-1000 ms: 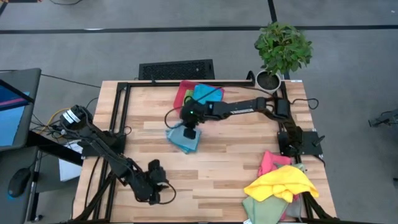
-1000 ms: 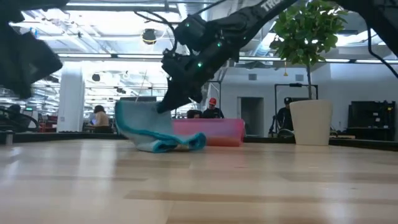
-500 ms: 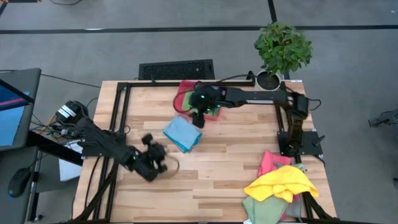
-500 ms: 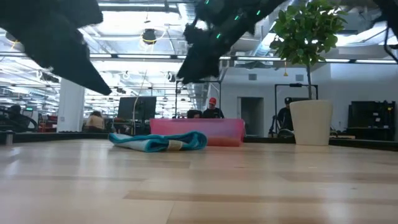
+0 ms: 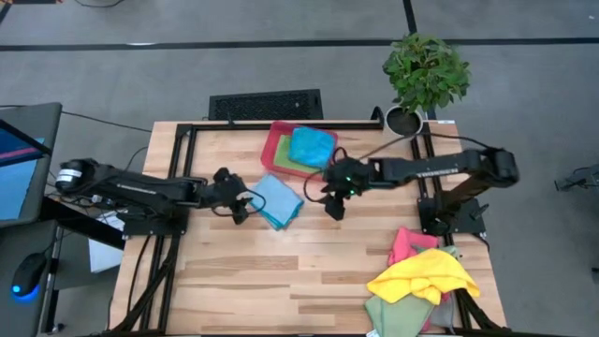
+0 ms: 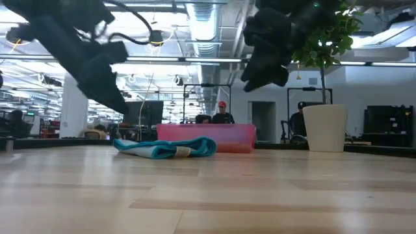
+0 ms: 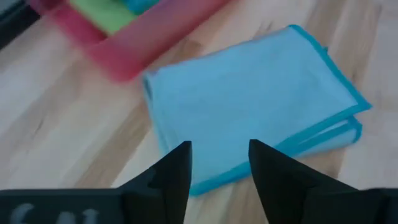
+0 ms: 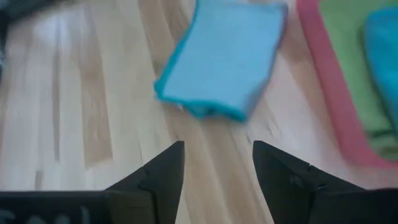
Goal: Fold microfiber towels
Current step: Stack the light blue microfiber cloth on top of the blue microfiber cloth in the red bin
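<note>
**Bright light, some blur**

The table (image 5: 309,253) is lit evenly from above and looks bright, with only soft, small shadows under the arms. From table height, long ceiling lights (image 6: 201,13) glow white and glare in the far room. The two arms there look like dark, fuzzy shapes. Both wrist pictures are smeared: the folded blue towel (image 8: 224,59) and the red tray (image 7: 134,46) have soft edges.

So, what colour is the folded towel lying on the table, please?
Light blue folded towel, clearest in the left wrist view.
</note>
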You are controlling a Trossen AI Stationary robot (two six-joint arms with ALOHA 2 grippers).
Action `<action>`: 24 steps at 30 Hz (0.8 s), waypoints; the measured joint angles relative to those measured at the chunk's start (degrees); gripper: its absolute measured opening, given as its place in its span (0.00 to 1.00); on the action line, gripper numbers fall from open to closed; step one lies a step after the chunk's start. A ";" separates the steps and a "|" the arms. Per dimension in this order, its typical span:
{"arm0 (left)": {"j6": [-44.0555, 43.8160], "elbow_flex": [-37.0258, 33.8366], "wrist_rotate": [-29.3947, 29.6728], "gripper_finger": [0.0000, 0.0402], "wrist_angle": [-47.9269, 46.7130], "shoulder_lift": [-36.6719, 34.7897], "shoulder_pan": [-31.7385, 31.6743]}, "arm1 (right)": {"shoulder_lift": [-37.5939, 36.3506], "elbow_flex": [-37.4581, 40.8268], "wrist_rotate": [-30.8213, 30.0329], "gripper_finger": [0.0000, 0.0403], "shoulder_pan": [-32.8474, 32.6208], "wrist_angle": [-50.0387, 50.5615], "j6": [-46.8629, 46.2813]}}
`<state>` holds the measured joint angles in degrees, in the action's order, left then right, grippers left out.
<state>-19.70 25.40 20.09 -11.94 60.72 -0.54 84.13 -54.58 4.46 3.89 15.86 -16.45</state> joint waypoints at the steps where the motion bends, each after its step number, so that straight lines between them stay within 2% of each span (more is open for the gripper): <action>1: 1.33 0.07 -0.72 0.41 -0.06 1.53 -1.08 | -0.61 1.67 -0.64 0.54 -0.80 -2.43 -0.74; 7: -0.09 0.57 -5.76 0.45 2.48 10.10 -3.32 | -1.53 6.23 -2.41 0.54 -5.00 -6.22 -3.12; 9: -0.81 0.33 -4.33 0.46 -0.42 9.64 -3.05 | -1.59 6.76 -3.36 0.54 -6.08 -5.43 -3.12; 12: -2.01 0.40 -0.99 0.46 0.31 8.90 -2.85 | -1.39 6.83 -3.38 0.54 -7.28 -5.74 -3.12; 14: -1.36 0.46 -1.10 0.46 2.61 9.15 -3.41 | -1.37 6.74 -3.38 0.54 -7.91 -6.36 -3.12; 17: 0.34 0.46 -0.39 0.43 2.36 10.77 -4.59 | -1.42 6.76 -3.59 0.54 -8.86 -6.67 -3.12; 21: 4.59 0.41 1.66 0.37 6.76 14.00 -6.46 | -1.42 6.74 -4.41 0.54 -10.63 -7.99 -3.20; 24: 6.76 0.48 -0.40 0.31 9.70 16.32 -7.82 | -1.42 6.74 -6.24 0.54 -12.16 -7.96 -4.04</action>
<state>-12.93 25.89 19.68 -2.24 77.03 -8.35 82.72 -47.83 -1.78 -8.27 7.91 -20.49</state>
